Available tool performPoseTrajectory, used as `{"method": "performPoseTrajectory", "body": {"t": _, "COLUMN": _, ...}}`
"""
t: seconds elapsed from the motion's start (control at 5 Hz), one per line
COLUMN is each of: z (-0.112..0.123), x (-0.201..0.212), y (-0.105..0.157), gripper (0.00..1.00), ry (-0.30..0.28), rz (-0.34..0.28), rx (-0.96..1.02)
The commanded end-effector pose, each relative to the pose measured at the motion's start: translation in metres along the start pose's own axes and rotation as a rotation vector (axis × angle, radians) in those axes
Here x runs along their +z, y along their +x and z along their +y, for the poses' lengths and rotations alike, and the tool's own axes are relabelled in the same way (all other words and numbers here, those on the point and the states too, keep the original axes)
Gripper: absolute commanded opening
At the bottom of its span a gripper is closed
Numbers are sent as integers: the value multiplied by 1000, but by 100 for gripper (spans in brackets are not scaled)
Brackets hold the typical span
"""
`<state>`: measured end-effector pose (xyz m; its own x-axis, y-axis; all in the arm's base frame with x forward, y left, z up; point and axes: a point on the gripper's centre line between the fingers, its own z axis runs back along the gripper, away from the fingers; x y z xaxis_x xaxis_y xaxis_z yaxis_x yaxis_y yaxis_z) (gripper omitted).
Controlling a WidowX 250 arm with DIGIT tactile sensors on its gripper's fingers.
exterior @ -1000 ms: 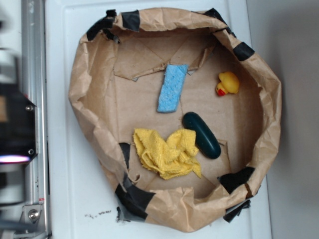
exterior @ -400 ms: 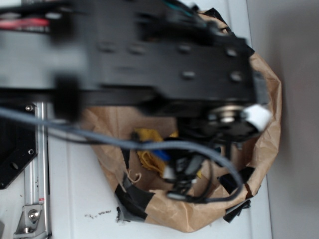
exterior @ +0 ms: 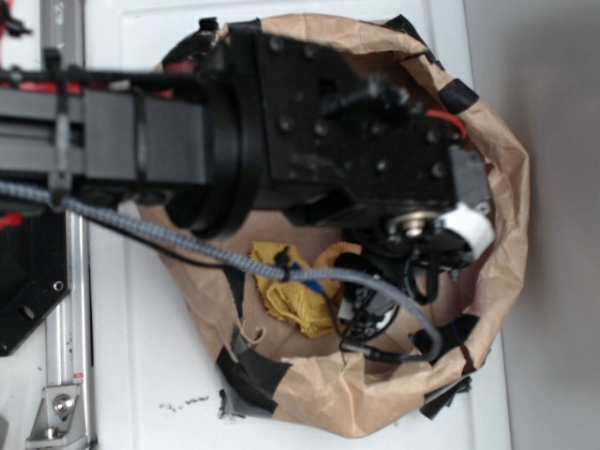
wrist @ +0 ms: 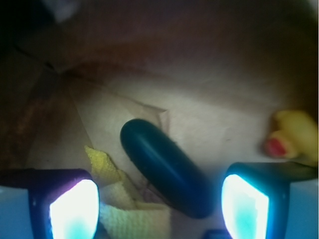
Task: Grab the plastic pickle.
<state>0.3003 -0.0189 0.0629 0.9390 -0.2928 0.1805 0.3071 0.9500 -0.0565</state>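
Observation:
In the wrist view the dark green plastic pickle (wrist: pixel 167 167) lies slanted on the brown paper floor, its near end between my two glowing fingertips. My gripper (wrist: pixel 159 206) is open and empty, just above it; the pickle sits nearer the right pad (wrist: pixel 244 206) than the left pad (wrist: pixel 75 209). In the exterior view the black arm and wrist (exterior: pixel 356 141) cover the middle of the paper bowl (exterior: pixel 497 187) and hide the pickle and the fingers.
A yellow cloth (wrist: pixel 117 199) lies against the pickle's left side, partly between the fingers; it also shows in the exterior view (exterior: pixel 295 286). A yellow rubber duck (wrist: pixel 291 137) sits to the right. The bowl's crumpled paper walls rise all round. A grey cable (exterior: pixel 187 244) crosses the bowl.
The arm has swung in from the left over the bowl and now hides the sponge, duck and pickle in the exterior view. It has settled and is less blurred than 0.4 s ago.

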Motion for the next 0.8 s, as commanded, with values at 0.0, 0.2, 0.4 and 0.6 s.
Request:
{"method": "performPoseTrajectory", "body": {"t": 0.0, "z": -18, "x": -31, "y": 4, "gripper": 100, "ry": 114, "rz": -36, "rx": -140}}
{"method": "performPoseTrajectory", "body": {"t": 0.2, "z": -7, "x": -21, "y": 7, "gripper": 93, "ry": 107, "rz": -50, "rx": -128}}
{"method": "performPoseTrajectory", "body": {"t": 0.4, "z": 29, "x": -19, "y": 16, "gripper": 0, "ry": 111, "rz": -21, "rx": -35}}
{"method": "performPoseTrajectory", "body": {"t": 0.6, "z": 42, "x": -15, "y": 16, "gripper": 0, "ry": 123, "rz": -25, "rx": 4}}
